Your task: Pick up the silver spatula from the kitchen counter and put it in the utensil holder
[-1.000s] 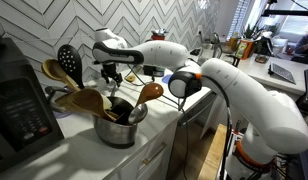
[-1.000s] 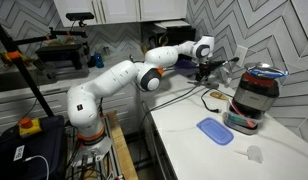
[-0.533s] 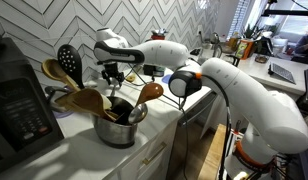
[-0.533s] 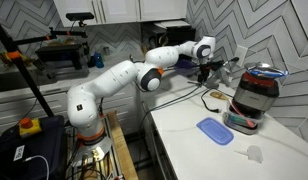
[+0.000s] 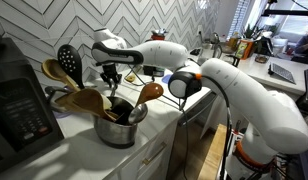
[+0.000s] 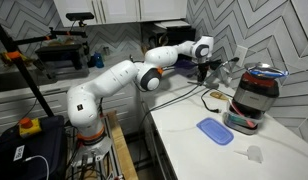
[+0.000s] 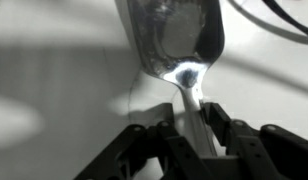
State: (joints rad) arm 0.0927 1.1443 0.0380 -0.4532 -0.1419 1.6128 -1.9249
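In the wrist view the silver spatula lies on the pale counter, blade away from me and shiny handle running back between my fingers. My gripper is closing on that handle, one dark pad on each side. In an exterior view the gripper reaches down to the counter by the tiled wall, just behind the utensil holder. The holder is a squat silver pot with wooden spoons and a black slotted spoon in it. The gripper also shows far back on the counter in an exterior view. The spatula is too small to make out in either exterior view.
A dark appliance stands close beside the pot. A tall dark appliance with a red top and a blue flat thing sit on the white counter. The herringbone tiled wall is right behind the gripper.
The jaws have closed in from wide open towards the spatula handle. The arm has hardly moved.
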